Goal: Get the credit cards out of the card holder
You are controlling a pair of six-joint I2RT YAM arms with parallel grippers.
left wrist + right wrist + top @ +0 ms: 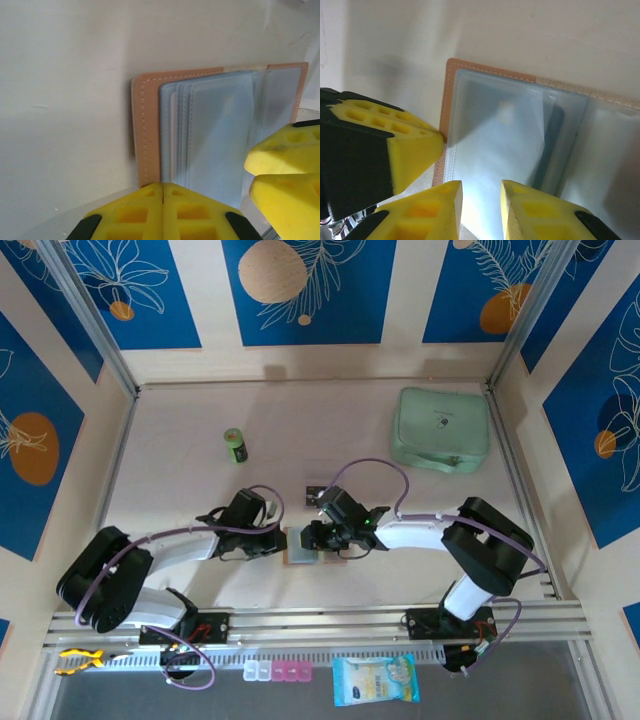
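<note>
The card holder [299, 546] lies open on the table between my two grippers, its tan cover [149, 125] underneath and its grey-blue clear pockets [220, 135] fanned on top. In the right wrist view a dark credit card [551, 145] shows edge-on inside a pocket of the card holder [490, 145]. My left gripper [284, 540] [163, 189] is shut, its tip on the holder's near tan edge. My right gripper [318, 537] [481, 200] hovers over the pocket pages with its fingers slightly apart and nothing gripped. Each wrist view also shows the other gripper's yellow fingers [285, 165] [410, 150].
A mint-green case [442, 428] sits at the back right and a small green cylinder [235, 445] at the back left. A small dark rectangular object [318, 476] lies just beyond the grippers. A blue packet [375, 680] and small pill boxes [278, 671] lie below the rail.
</note>
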